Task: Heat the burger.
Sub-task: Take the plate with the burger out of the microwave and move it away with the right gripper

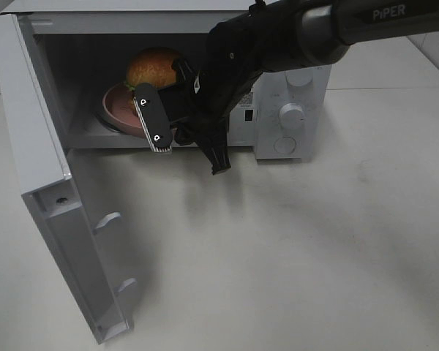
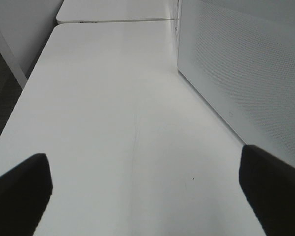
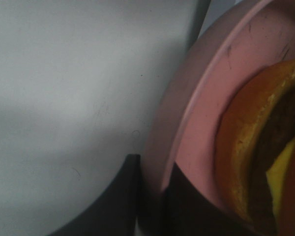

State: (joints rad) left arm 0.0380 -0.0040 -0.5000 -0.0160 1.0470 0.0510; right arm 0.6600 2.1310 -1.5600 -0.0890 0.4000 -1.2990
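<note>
One arm matters: right gripper (image 3: 152,196) pinches round pink plate (image 1: 117,110) rim; golden-bun burger (image 1: 155,68) sits deeper inside white microwave (image 1: 293,110). Left gripper (image 2: 147,189) spread wide, well outside it.

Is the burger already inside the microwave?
Yes. The burger sits on the pink plate inside the microwave; its door stands open.

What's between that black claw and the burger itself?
The pink plate: the right gripper pinches its rim, and the burger sits further in on it, untouched. The right wrist view shows this.
</note>
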